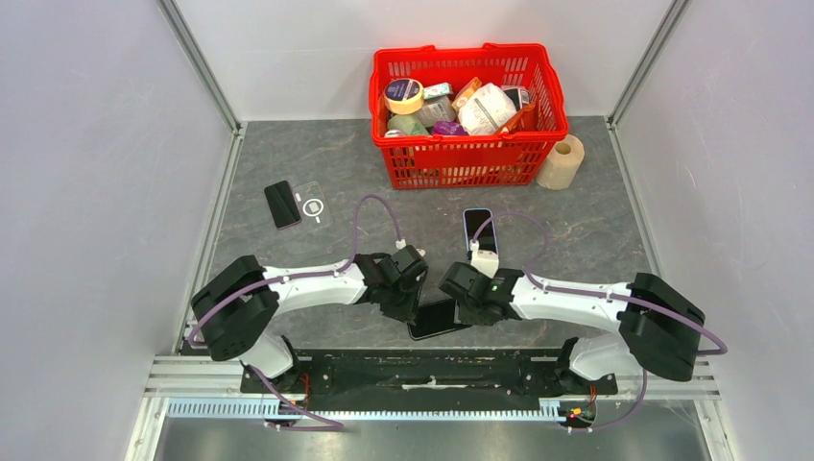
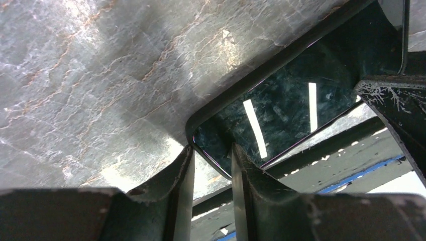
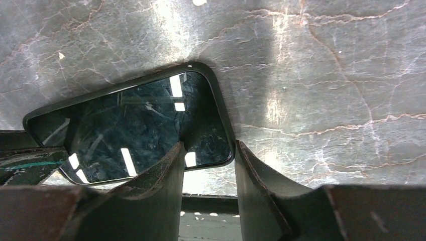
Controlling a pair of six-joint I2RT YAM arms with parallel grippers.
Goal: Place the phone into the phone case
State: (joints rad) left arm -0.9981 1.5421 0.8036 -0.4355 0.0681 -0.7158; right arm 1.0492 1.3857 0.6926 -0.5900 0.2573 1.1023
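A black phone [image 1: 437, 319] lies screen up inside a dark case rim, at the table's near edge between both arms. In the left wrist view the phone [image 2: 291, 100] has its case rim [image 2: 236, 88] round it, and my left gripper [image 2: 210, 150] is closed to a narrow gap round its near corner. In the right wrist view my right gripper [image 3: 208, 148] straddles the other corner of the phone [image 3: 130, 125], one finger on the screen and one outside the case rim [image 3: 221, 108]. In the top view the left gripper [image 1: 415, 288] and right gripper [image 1: 459, 293] meet over it.
A red basket [image 1: 468, 106] full of goods stands at the back, a paper roll [image 1: 563, 161] beside it. A second phone [image 1: 479, 229] lies mid-table. A black phone [image 1: 281, 204] and a clear case [image 1: 314, 204] lie at the left. The black rail [image 1: 432, 370] runs along the near edge.
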